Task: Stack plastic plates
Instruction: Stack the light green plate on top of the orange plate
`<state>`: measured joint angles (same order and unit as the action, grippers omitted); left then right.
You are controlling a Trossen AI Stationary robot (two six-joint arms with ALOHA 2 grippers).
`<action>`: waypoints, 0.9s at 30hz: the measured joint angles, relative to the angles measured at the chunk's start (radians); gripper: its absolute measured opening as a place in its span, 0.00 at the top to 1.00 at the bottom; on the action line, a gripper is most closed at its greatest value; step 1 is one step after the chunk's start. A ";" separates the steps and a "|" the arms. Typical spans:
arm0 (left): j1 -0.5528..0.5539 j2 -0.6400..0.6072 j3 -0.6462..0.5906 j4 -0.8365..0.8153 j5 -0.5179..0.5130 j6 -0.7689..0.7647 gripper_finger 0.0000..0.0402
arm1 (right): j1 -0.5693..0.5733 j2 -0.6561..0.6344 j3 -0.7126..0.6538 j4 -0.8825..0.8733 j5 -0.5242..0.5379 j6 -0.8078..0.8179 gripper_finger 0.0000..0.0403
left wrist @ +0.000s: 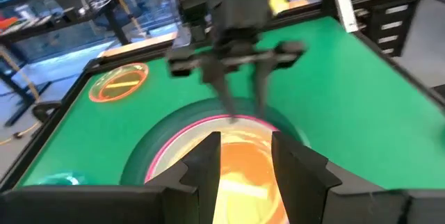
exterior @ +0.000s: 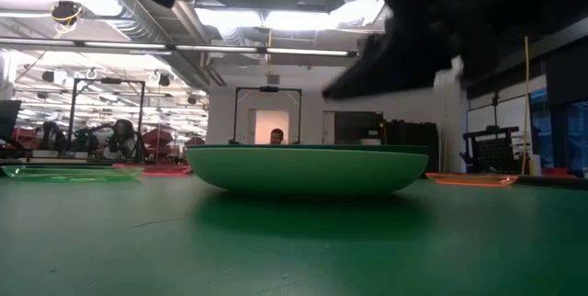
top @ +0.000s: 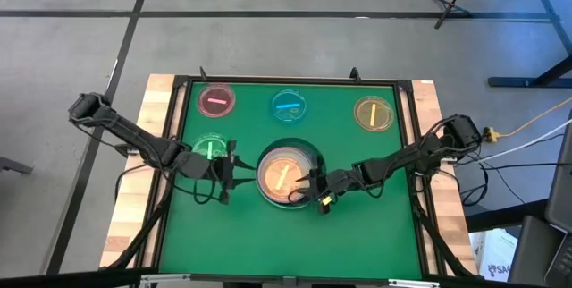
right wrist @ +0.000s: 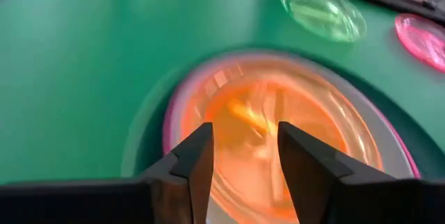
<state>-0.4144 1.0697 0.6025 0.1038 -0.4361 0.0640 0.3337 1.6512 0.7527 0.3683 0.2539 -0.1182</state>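
Both arms reach inward, left end effector (top: 234, 168) and right end effector (top: 315, 183) parted.

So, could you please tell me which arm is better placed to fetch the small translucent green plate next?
The left, I'd judge. The left gripper hangs open right beside the small translucent green plate, while the right gripper, also open, sits across the central stack of plates, farther away.

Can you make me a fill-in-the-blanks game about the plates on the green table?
1. The orange plate lies on top of the ___ in the middle of the table.
2. The small pink plate sits on the far side, nearer the ___ arm.
3. Between the pink and amber plate along the far edge lies the small ___ plate.
4. The right hand hangs at the ___.

Missing words: stack; left; blue; stack
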 joint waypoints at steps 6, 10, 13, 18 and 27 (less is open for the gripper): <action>0.056 0.029 0.000 -0.153 -0.026 -0.159 0.70 | 0.047 -0.003 0.021 0.011 0.001 0.035 0.63; 0.059 0.033 0.000 -0.337 -0.025 -0.331 0.70 | 0.055 0.002 0.020 0.043 0.040 0.046 0.63; 0.052 0.033 0.000 -0.468 -0.023 -0.454 0.70 | 0.053 0.004 0.020 0.078 0.035 0.104 0.63; 0.044 0.060 0.000 -0.624 -0.021 -0.619 0.70 | 0.053 0.004 0.020 0.083 0.031 0.113 0.63; 0.041 0.197 0.000 -0.727 -0.014 -0.761 0.70 | 0.053 0.004 0.020 0.059 0.030 0.114 0.63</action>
<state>-0.3733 1.2667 0.6025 -0.6232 -0.4506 -0.6967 0.3866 1.6554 0.7731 0.4270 0.2834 -0.0038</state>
